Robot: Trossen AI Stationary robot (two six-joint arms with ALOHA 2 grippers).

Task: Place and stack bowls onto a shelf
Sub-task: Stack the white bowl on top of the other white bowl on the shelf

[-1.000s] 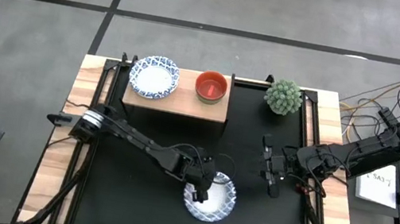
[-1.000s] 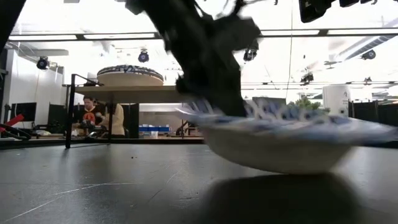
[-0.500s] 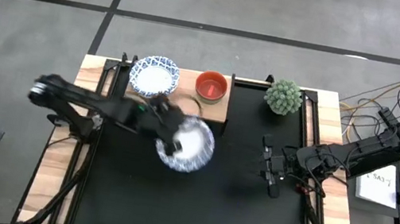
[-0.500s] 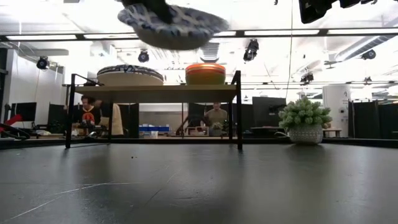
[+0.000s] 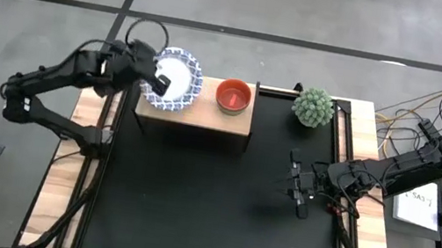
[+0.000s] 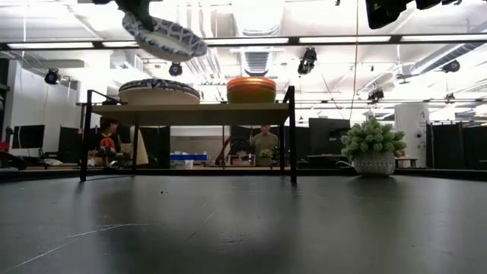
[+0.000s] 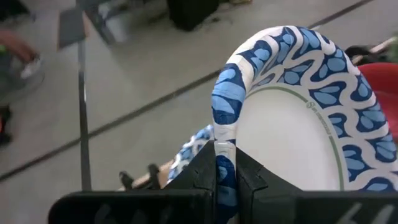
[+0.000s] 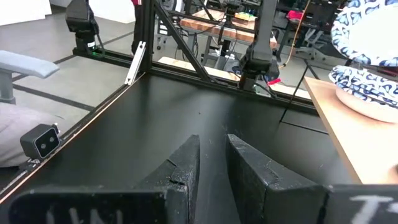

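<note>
A light-brown wooden shelf (image 5: 195,116) (image 6: 190,114) stands at the table's far left. On its left end rests a wide white bowl with a blue patterned rim (image 6: 158,92), and beside it a red bowl (image 5: 233,96) (image 6: 251,90). My left gripper (image 5: 157,81) (image 7: 225,163) is shut on a second blue-rimmed bowl (image 5: 178,82) (image 6: 163,34), held in the air above the bowl on the shelf. My right gripper (image 5: 298,190) (image 8: 212,146) hovers at the table's right, open, with nothing between its fingers. My left gripper pinches the bowl's rim (image 7: 225,134) between its two fingers, one on the inner face and one on the outer, on the side toward the table's left. The fingers come from the table's left, slanting down. The bowl is lifted clear and tilted.
A round green spiky plant in a white pot (image 5: 313,107) (image 6: 373,148) stands at the far right of the black tabletop (image 5: 208,202). In the low view, people (image 6: 264,144) sit in the room beyond the table.
My left gripper has carried the blue-rimmed bowl up off the middle of the table and swung it toward the far left. The bowl was on the tabletop and now hangs tilted above the bowl on the shelf's left end.
</note>
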